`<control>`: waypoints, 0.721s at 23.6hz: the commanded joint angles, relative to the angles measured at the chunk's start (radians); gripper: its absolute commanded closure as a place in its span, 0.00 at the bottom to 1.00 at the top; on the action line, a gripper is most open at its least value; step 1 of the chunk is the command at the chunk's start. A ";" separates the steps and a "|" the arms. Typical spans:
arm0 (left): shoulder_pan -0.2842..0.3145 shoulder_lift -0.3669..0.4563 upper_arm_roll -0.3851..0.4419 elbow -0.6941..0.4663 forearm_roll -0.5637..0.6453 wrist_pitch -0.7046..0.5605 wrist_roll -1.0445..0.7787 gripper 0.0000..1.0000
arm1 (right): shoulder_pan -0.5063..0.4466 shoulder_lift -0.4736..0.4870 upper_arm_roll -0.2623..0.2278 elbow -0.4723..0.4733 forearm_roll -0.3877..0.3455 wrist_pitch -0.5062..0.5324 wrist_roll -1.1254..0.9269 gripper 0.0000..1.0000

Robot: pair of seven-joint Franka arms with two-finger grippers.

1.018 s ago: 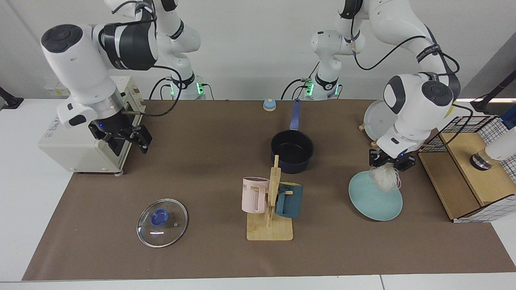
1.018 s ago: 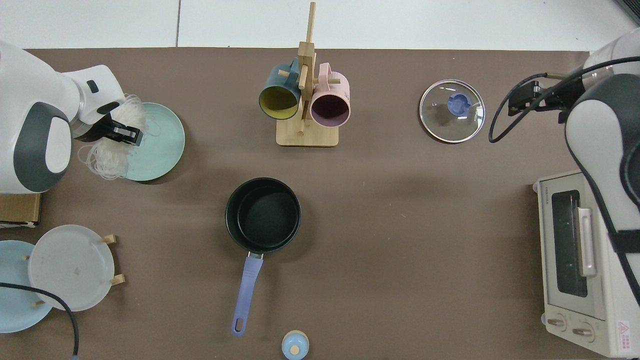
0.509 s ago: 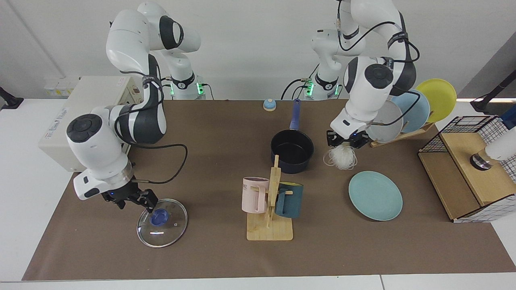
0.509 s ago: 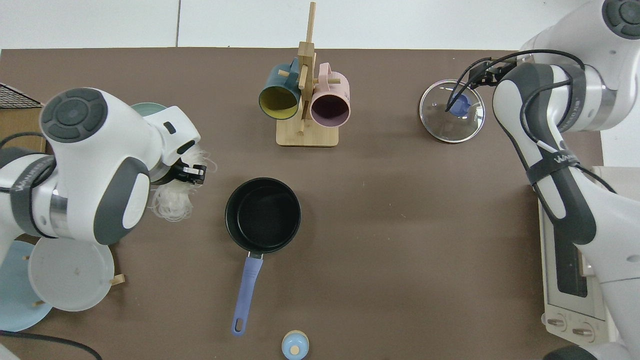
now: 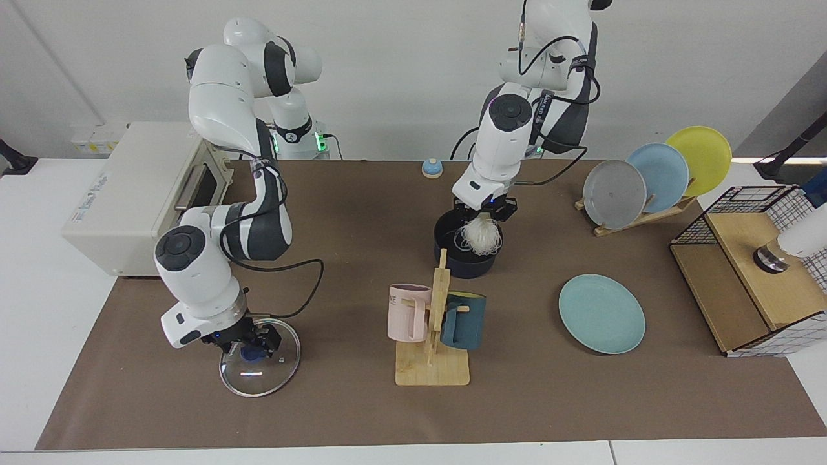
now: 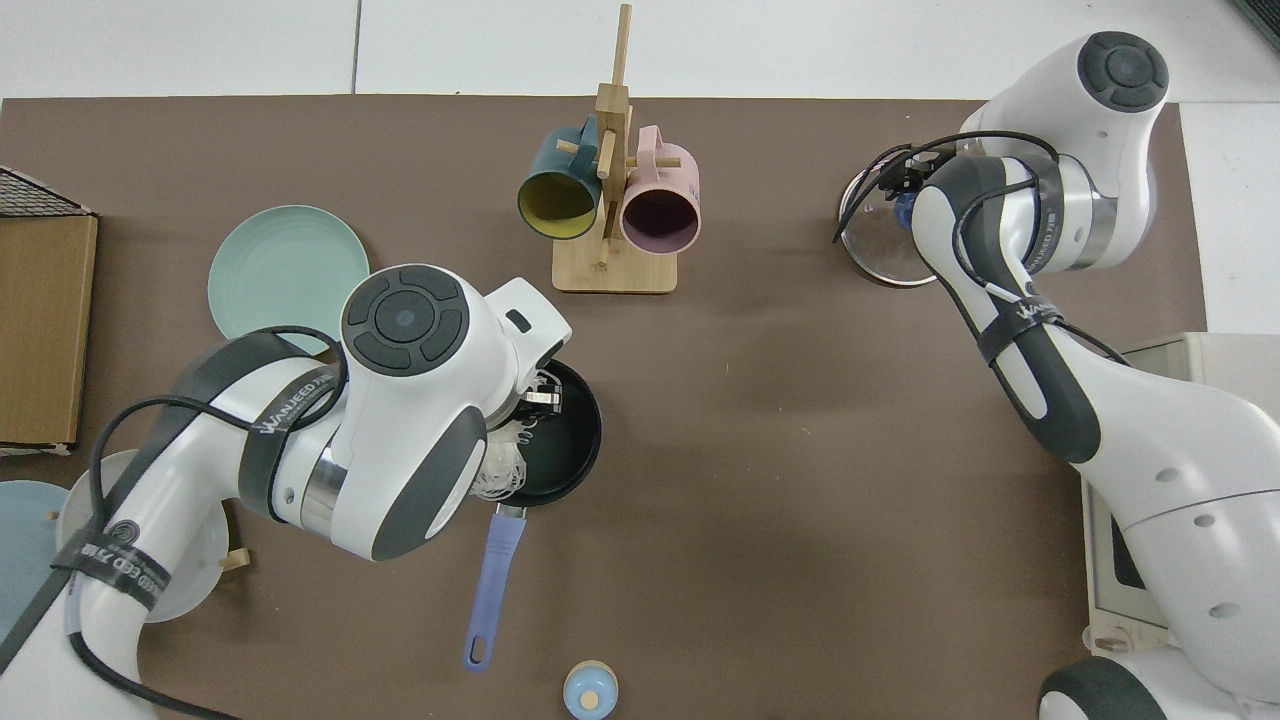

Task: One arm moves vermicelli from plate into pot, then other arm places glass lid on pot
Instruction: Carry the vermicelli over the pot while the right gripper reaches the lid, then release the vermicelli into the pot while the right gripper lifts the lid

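Note:
My left gripper [image 5: 483,217] is shut on the vermicelli [image 5: 480,237], a white tangle that hangs over the open mouth of the dark navy pot [image 5: 468,266]. From above, the left arm covers most of the pot [image 6: 578,440]; strands of the vermicelli [image 6: 498,470] show at its rim. The light-teal plate [image 5: 601,314] lies bare to the right. The glass lid [image 5: 261,376] lies flat at the front left. My right gripper [image 5: 249,344] is down at the lid's blue knob, open, with a finger on each side.
A wooden mug rack [image 5: 433,361] with a pink and a teal mug stands just in front of the pot. A plate rack [image 5: 646,177], a wire basket with a wooden box [image 5: 756,278], a toaster oven [image 5: 123,194] and a small blue bell [image 5: 431,168] ring the mat.
The left arm carried the vermicelli from beside the pot to over its mouth. The right gripper dropped from up by the toaster oven down to the lid's knob.

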 commanded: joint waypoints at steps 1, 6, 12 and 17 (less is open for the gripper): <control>-0.004 -0.033 0.001 -0.087 0.003 0.063 -0.016 1.00 | -0.005 -0.003 0.006 -0.069 0.008 0.077 0.016 0.02; -0.004 -0.002 -0.008 -0.156 0.003 0.213 -0.016 1.00 | -0.014 -0.011 0.006 -0.096 -0.004 0.090 0.008 0.02; -0.002 0.017 -0.008 -0.175 0.003 0.252 -0.018 1.00 | -0.008 -0.019 0.006 -0.102 -0.001 0.075 0.007 0.96; 0.001 0.032 -0.008 -0.163 0.003 0.252 -0.018 0.02 | -0.003 -0.029 0.006 -0.105 0.002 0.071 0.013 1.00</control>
